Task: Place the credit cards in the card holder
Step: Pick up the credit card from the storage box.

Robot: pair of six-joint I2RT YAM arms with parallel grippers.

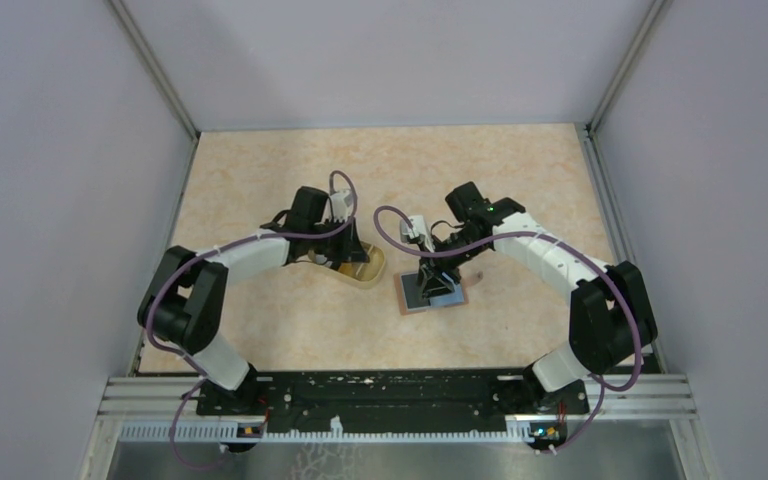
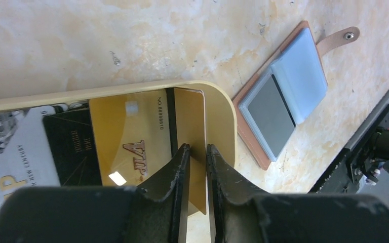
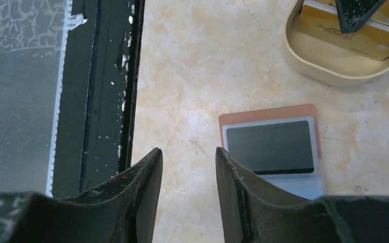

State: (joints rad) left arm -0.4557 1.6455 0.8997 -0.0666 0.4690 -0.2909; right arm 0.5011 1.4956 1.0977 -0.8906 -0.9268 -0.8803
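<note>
Your left gripper (image 2: 197, 148) straddles upright gold plastic card (image 2: 190, 114), left of open reddish-brown leather card holder (image 2: 283, 91); clamp unclear. Right gripper (image 3: 187, 152) gapes above it.

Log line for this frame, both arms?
left gripper: astride upright gold card in tray | right gripper: open, empty, over open card holder

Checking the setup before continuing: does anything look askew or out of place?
One gold card stands on edge in the yellowish tray, between the fingers of the left pincer, while the other cards lie flat. Nothing else stands out.
</note>
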